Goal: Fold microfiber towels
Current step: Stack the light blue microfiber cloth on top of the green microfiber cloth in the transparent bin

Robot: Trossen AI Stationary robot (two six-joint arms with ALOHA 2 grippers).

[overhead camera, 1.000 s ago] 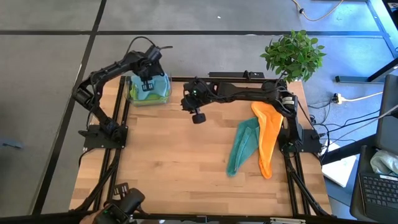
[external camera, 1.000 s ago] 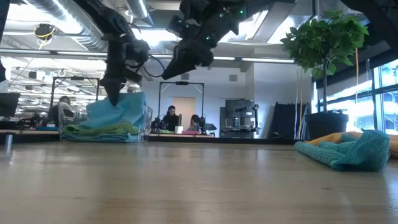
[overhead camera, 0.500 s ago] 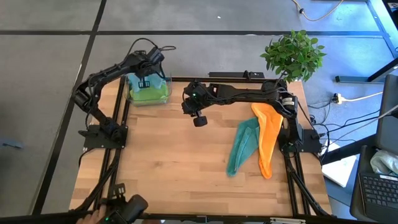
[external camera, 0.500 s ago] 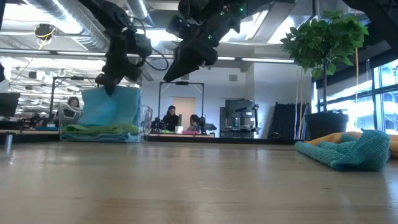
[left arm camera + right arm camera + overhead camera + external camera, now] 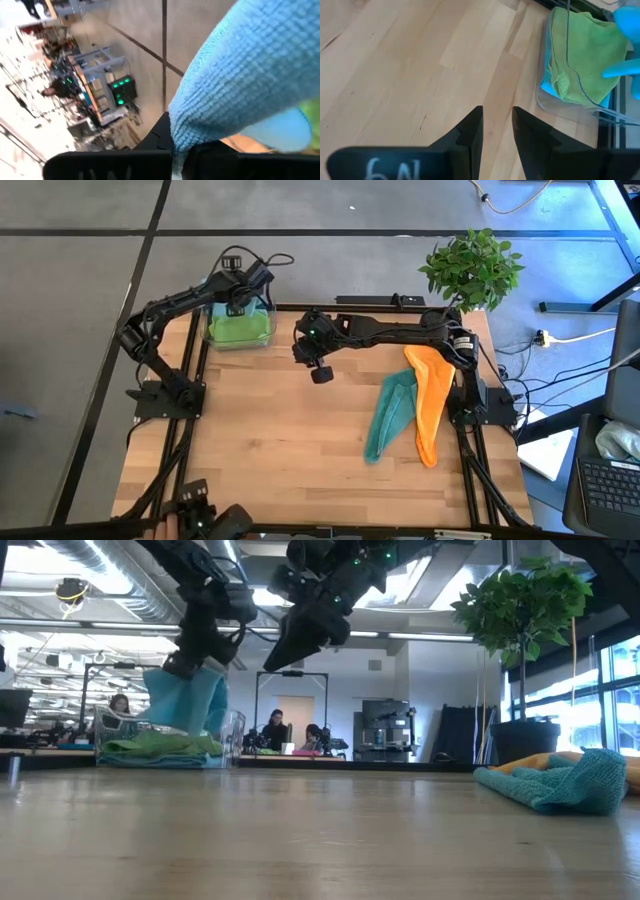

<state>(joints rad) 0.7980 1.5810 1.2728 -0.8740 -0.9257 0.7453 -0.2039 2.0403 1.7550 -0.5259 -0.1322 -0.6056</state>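
Two arms work over the wooden tabletop [image 5: 290, 450]; the left tool [image 5: 192, 658] hangs above the clear bin [image 5: 240, 335] at the far left corner, its fingers pinched together on a light blue towel [image 5: 185, 700], which dangles from it with its lower end near the bin; in the left wrist view the same blue cloth [image 5: 240, 75] fills the upper right of the picture, clamped just ahead of the dark fingers; a lime green towel [image 5: 238, 330] lies in the bin, with a strip of blue cloth showing at the bin's bottom edge in the right wrist view; the right tool [image 5: 496, 127] hovers over bare wood near the far middle of the tabletop, just beside the bin, its fingers a little apart and holding nothing; a teal towel [image 5: 390, 415] and an orange towel [image 5: 430, 400] lie touching side by side near the right edge, both long and loosely bunched; a potted plant [image 5: 472, 268] stands off the far right corner; people sit in the room behind.
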